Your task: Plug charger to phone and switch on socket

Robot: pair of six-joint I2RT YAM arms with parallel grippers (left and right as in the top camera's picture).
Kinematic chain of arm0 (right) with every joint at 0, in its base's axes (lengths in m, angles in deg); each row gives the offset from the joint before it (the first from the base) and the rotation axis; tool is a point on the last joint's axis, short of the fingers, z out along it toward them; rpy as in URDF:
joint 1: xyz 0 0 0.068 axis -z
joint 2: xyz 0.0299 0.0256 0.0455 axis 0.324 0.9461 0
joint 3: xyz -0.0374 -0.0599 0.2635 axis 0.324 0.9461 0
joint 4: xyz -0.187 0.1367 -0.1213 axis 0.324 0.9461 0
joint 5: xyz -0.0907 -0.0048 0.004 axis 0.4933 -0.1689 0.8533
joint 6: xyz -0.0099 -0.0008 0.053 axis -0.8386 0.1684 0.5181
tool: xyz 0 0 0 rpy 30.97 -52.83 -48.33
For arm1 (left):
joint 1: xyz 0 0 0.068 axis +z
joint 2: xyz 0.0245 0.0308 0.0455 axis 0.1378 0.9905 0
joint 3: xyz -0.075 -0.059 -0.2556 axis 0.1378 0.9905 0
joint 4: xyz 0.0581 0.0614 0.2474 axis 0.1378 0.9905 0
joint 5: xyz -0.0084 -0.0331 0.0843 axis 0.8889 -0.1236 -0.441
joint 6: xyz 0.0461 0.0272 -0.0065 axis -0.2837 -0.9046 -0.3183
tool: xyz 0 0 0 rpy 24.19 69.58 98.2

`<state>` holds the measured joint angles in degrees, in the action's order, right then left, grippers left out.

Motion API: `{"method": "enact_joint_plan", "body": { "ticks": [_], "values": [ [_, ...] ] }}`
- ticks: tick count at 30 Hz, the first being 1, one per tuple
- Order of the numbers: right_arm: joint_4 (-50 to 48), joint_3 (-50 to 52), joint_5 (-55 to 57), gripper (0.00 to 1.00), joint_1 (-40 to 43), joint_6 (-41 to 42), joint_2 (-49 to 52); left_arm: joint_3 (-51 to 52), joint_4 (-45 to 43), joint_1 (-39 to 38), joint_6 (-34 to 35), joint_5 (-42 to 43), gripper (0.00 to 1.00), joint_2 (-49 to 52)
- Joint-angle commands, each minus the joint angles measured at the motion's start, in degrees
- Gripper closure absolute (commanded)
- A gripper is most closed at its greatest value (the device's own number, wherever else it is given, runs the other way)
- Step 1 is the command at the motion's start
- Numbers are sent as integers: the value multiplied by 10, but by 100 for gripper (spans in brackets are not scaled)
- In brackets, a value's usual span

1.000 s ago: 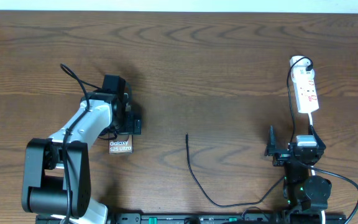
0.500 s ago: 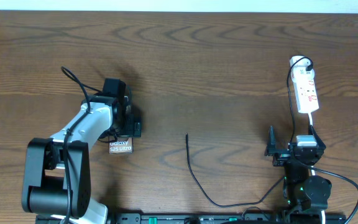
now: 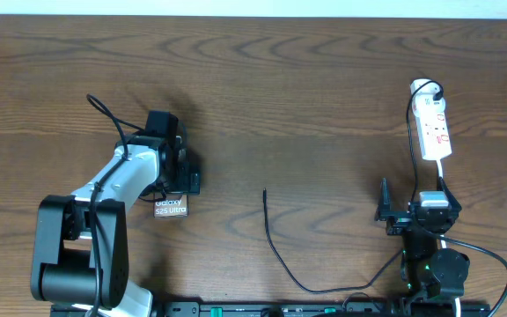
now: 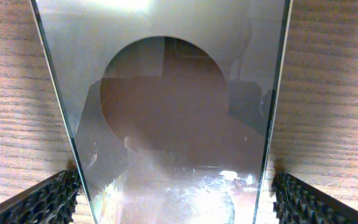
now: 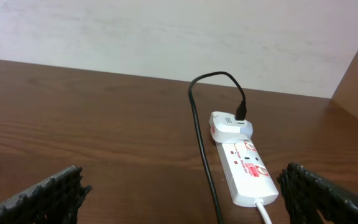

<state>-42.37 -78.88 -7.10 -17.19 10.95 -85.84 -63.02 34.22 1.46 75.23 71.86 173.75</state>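
Observation:
The phone (image 3: 171, 209) lies flat on the table at the left, its white "Galaxy" lettering showing below my left gripper (image 3: 176, 180). In the left wrist view the glossy phone (image 4: 173, 93) fills the space between the two fingers (image 4: 42, 202), with a thin strip of table on each side; the left gripper (image 4: 174, 202) is open astride it. The charger cable (image 3: 275, 246) lies loose mid-table, its plug tip (image 3: 265, 191) pointing away from me. The white socket (image 3: 434, 128) sits at the right rear. My right gripper (image 3: 414, 201) is open and empty just in front of the socket (image 5: 244, 171).
The black cable (image 5: 199, 137) runs past the right arm up to a white adapter (image 5: 230, 126) plugged into the strip's far end. A white cord (image 5: 265, 211) leaves the strip's near end. A pale wall stands behind the table.
The left wrist has crept slightly toward the table's front over the phone. The phone, cable, socket and right arm have not moved.

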Motion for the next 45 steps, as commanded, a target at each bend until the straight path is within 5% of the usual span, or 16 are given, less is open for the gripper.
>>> {"method": "enact_joint_plan", "body": {
  "ticks": [1, 35, 45],
  "values": [
    [2, 1, -3, 1, -3, 4, -3, 7, -2, 0, 2, -8, 2, 7],
    [2, 1, -3, 1, -3, 4, -3, 10, -1, 0, 2, -8, 0, 7],
    [3, 1, -3, 1, -3, 4, -3, 10, -1, 0, 2, -8, 10, 7]
  ]
}}
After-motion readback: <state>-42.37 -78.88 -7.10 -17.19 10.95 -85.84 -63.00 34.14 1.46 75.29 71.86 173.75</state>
